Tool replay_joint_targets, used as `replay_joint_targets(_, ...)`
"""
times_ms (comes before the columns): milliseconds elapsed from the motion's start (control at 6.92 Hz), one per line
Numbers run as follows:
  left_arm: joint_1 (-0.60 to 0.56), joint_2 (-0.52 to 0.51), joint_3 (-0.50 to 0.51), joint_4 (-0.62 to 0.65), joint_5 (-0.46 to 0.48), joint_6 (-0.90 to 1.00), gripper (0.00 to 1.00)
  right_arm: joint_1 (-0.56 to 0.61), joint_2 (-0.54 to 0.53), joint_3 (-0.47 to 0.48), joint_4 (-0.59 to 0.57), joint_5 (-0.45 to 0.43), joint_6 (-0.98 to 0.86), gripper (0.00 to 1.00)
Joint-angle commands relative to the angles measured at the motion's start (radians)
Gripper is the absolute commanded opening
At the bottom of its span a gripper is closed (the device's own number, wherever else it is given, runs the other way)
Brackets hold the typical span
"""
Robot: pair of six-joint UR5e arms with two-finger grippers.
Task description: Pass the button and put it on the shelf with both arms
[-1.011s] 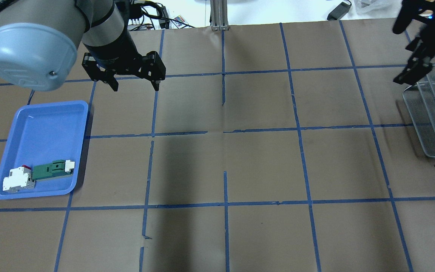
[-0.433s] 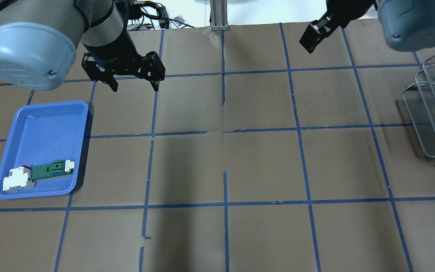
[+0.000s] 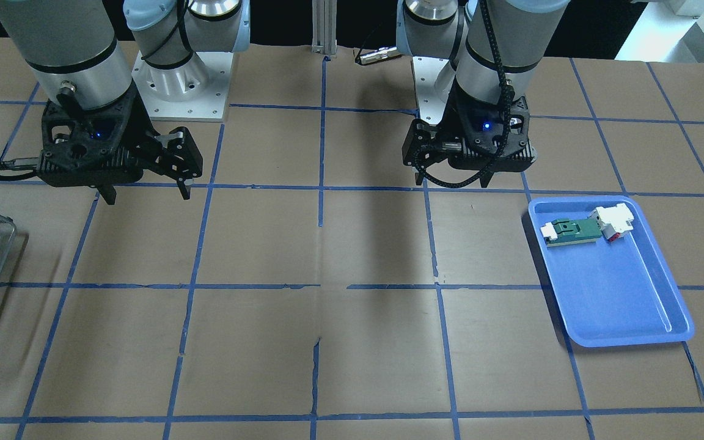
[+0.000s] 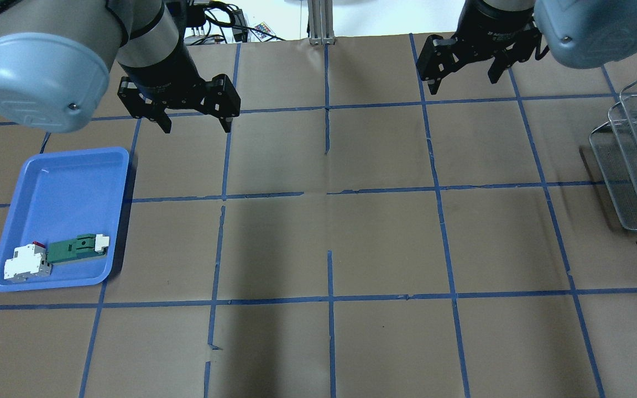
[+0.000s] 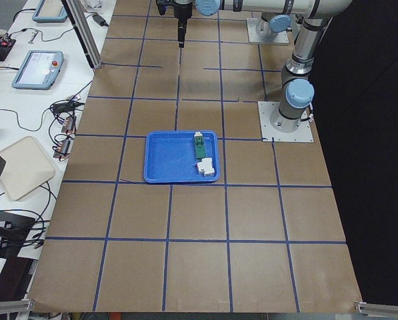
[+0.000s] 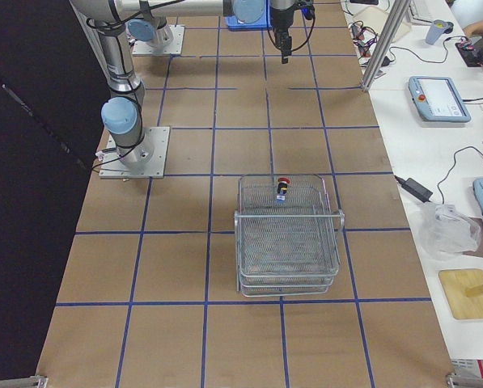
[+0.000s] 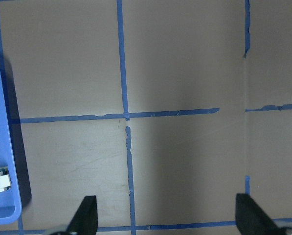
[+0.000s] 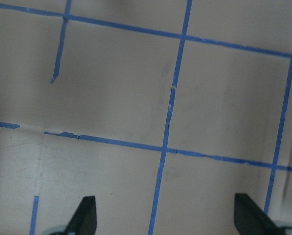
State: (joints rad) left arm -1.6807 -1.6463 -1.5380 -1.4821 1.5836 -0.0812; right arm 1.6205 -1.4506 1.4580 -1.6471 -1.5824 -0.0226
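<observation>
The button (image 6: 281,187) was found resting on the top tier of the shelf (image 6: 290,242), toward the tier's end nearer the robot. It was touched by neither gripper. Its red cap was seen uppermost in the right side view. Whether its long axis stood fully upright could not be settled at that size.

The right gripper (image 4: 462,83) was held above the table with its jaws spread wide and nothing between them. The button lay to that gripper's right, well apart from it. The left gripper (image 4: 197,128) was likewise found spread and empty, held near the far corner of the tray (image 4: 64,160), and much farther from the shelf.

The right arm was therefore recorded as the nearer to the button. The placing was judged done; should any correction be called for, it would fall to the right arm, reaching rightward to the shelf.
</observation>
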Motion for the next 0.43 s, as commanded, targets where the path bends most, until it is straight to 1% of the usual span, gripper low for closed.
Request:
replay_joint_targets(0, 0.009, 0.005, -0.001, -0.001, -0.001, -0.002, 1.00, -0.057, -0.005, 0.009, 0.047, 0.002, 0.082, 1.00)
replay_joint_targets(144, 0.009, 0.005, -0.001, -0.001, -0.001, -0.002, 1.00, -0.080, -0.010, 0.012, 0.064, 0.008, 0.082, 1.00)
replay_joint_targets(289, 0.010, 0.005, -0.001, -0.001, -0.001, -0.002, 1.00, -0.077, -0.010, -0.001, 0.064, 0.012, 0.095, 1.00)
